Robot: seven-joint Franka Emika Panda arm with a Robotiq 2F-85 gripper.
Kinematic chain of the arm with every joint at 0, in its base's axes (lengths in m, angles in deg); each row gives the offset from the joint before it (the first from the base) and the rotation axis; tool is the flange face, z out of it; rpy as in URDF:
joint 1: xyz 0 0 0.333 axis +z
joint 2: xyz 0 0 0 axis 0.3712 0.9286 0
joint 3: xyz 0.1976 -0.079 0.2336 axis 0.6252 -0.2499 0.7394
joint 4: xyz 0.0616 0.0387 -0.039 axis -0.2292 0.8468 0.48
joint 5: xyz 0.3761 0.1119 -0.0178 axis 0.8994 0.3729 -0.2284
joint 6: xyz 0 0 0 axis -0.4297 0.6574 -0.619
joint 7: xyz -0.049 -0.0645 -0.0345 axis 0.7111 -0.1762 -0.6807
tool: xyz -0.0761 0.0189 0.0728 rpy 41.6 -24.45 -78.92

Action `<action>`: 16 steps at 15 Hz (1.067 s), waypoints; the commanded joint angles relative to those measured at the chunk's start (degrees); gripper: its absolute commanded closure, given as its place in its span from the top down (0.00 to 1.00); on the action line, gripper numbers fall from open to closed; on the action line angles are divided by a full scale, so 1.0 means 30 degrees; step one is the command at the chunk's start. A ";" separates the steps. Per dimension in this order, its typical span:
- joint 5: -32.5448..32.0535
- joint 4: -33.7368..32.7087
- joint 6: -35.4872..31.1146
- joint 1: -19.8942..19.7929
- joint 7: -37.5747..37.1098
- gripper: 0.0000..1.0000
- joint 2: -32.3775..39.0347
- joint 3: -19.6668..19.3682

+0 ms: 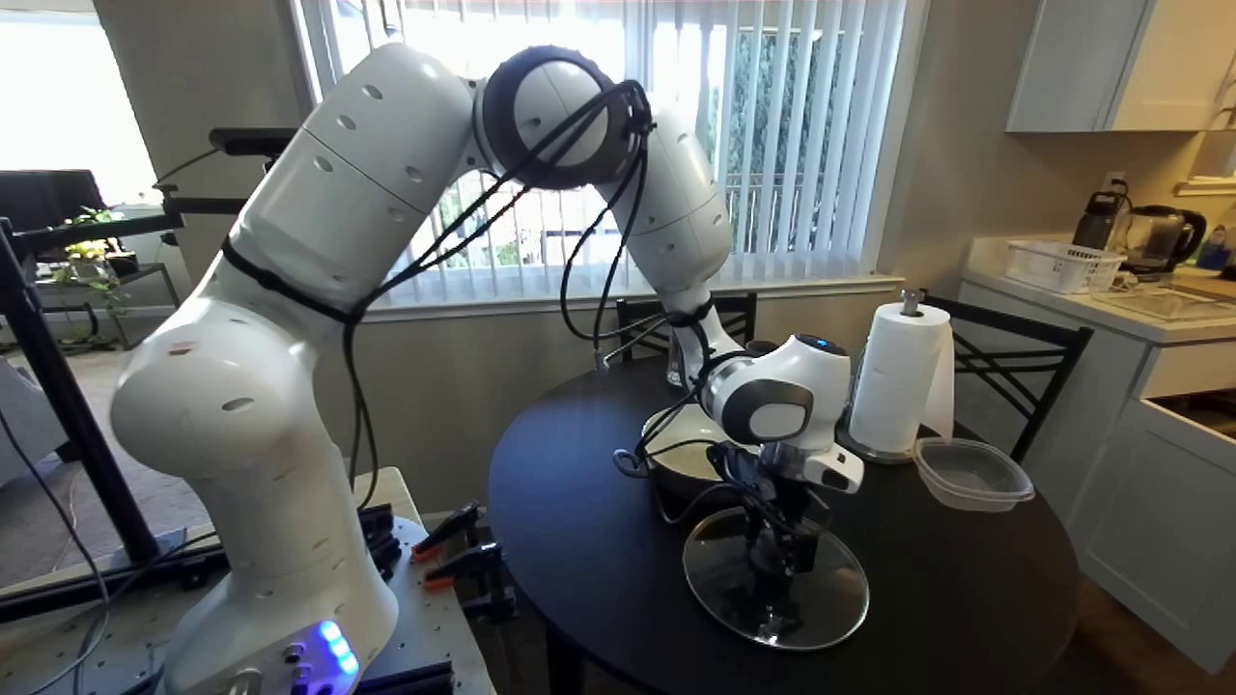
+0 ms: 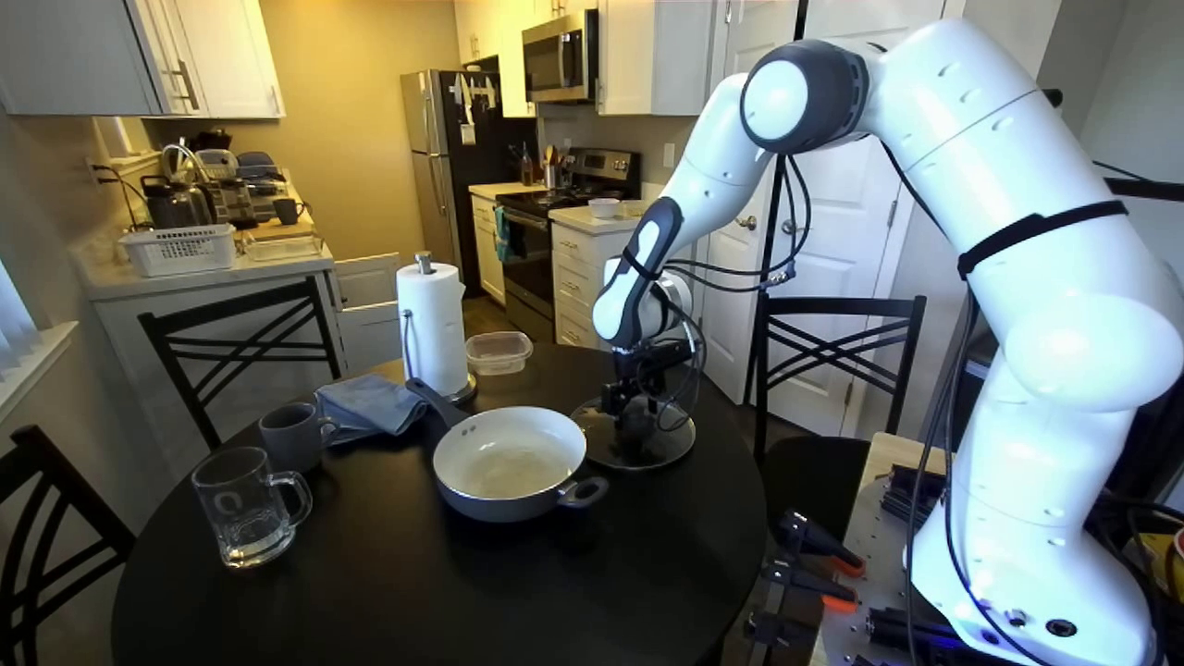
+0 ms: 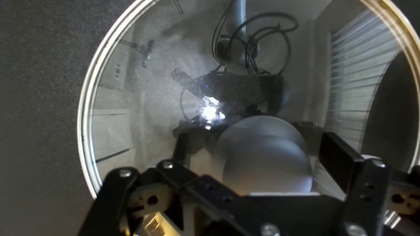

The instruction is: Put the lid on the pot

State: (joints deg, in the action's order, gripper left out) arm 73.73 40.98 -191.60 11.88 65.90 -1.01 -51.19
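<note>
Lid [image 1: 828,594], 1: round, see-through glass, metal-rimmed. Lies on the dark table [image 2: 555,592] beside the pot [image 2: 509,462] in both exterior views; whether lid and pot touch cannot be told.

Knob [image 3: 267,170], 1: rounded, at the lid's middle, grey in the wrist view.

Pot, 1: round, shallow, pale inside, grey outside, upright on the table. Carries one long handle [image 2: 435,402] and one short looped handle [image 2: 585,493], 2 in all, on opposite sides.

Gripper [image 3: 256,144], 1: black, pointing down over the lid. Jaws parted; 2 fingers [image 3: 339,160], with the knob between them in the wrist view; whether either finger touches it cannot be made out.

Arm [image 2: 1073,305], 1: white, jointed, bent over the table.

Mugs, 2: one clear glass mug [image 2: 248,509], one grey mug [image 2: 294,439]; both upright, near each other on the table.

Cloth [image 2: 370,407], 1: blue-grey, folded, just beside the grey mug.

Paper towel roll [image 2: 433,324], 1: white, upright on the table.

Clear container [image 2: 499,353], 1: shallow, near the paper towel roll in both exterior views.

Chairs [image 2: 231,305], 3 in an exterior view: dark, cross-barred backs, set around the table.

Clamps [image 1: 452,526], 2 with orange tips: at the edge of the robot's bench [image 1: 435,632].

White basket [image 1: 1062,267], 1: on the counter [image 1: 1139,314] in both exterior views.
</note>
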 commanded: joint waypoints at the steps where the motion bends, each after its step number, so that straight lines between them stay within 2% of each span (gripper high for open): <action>1: -0.0292 0.1521 -0.0778 0.0816 -0.0911 1.00 -0.1153 -0.0467; 5: -0.0368 0.1630 -0.0937 0.1211 -0.1054 1.00 -0.1383 -0.0639; 14: 0.0106 0.1168 -0.0574 0.0290 -0.0511 1.00 -0.1441 -0.0404; 15: 0.0038 0.1093 -0.0444 0.0239 -0.0355 0.75 -0.1424 -0.0360; 16: 0.0062 0.1090 -0.0396 0.0207 -0.0333 0.73 -0.1439 -0.0317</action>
State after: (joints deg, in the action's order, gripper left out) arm 73.73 43.02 -192.86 13.35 64.26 -3.68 -52.98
